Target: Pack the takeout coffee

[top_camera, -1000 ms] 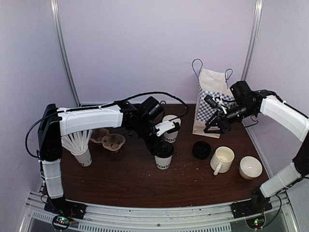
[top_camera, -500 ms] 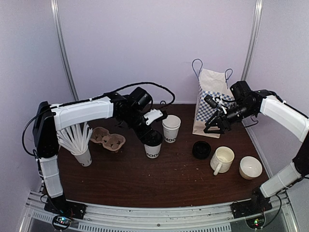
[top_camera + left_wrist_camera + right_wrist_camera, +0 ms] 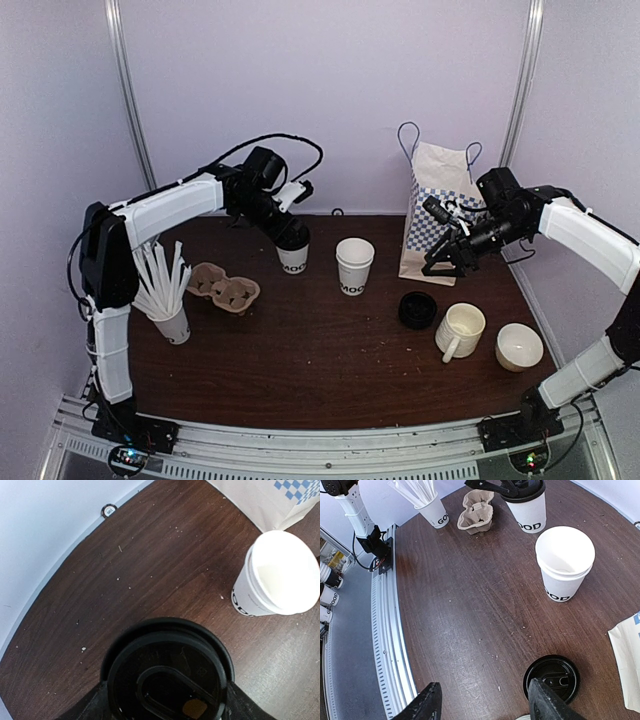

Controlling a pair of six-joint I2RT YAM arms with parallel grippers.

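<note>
Left pincer (image 3: pixel 290 238) has carried the lidded cup (image 3: pixel 293 256) from mid counter (image 3: pixel 300 370) to the rear, past the carrier (image 3: pixel 225 291), clamped about its lid. Right pincer (image 3: pixel 485 684) hangs open and empty near the bag (image 3: pixel 435 215). Likely risk: the lid pops off and the cup drops.

Near the table's (image 3: pixel 320 370) far edge, the lidded cup (image 3: pixel 293 255) is left of the open cup (image 3: pixel 354 266), with the bag (image 3: pixel 432 225) toward the far right corner. Lid (image 3: pixel 417 310), mug (image 3: pixel 460 330) and bowl (image 3: pixel 520 346) lie by the right edge; carrier (image 3: pixel 226 291) and straw cup (image 3: pixel 173 322) by the left.
</note>
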